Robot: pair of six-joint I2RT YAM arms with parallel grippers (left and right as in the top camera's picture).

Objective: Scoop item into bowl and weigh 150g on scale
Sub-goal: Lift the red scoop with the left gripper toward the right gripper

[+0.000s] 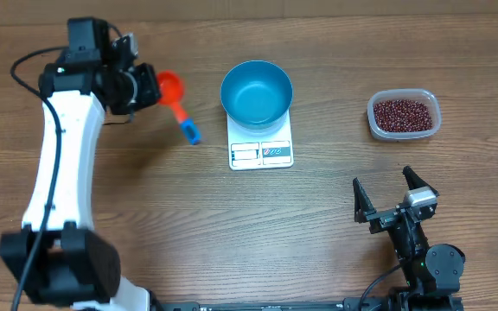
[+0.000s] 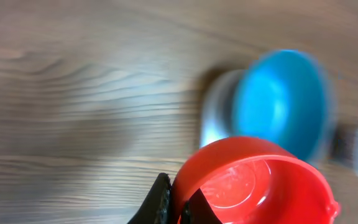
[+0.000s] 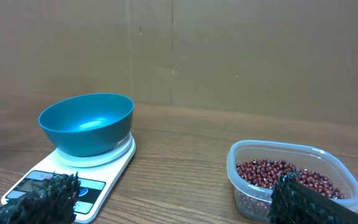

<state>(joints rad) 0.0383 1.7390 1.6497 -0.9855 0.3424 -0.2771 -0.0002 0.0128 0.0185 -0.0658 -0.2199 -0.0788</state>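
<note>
Step in hand: gripping the scoop; no beans are in the bowl yet. Left end effector (image 2: 178,204) is pinched shut on the cup wall of a glossy red plastic scoop with a short blue handle (image 1: 172,87), left of the scale; it is lifted. Right end effector (image 1: 383,181) stands wide and holds nothing. Small dark red-brown beans (image 1: 402,113) sit loose in a clear rounded-rectangular plastic container (image 1: 436,111), far right. The round, deep, smooth blue bowl (image 1: 257,91) is empty, on the flat white rectangular scale (image 1: 261,153). Matte wood-grain table (image 1: 232,233). Next, probably: carry the scoop to the bowl and stop over it. The thin-wall grip may slip.
</note>
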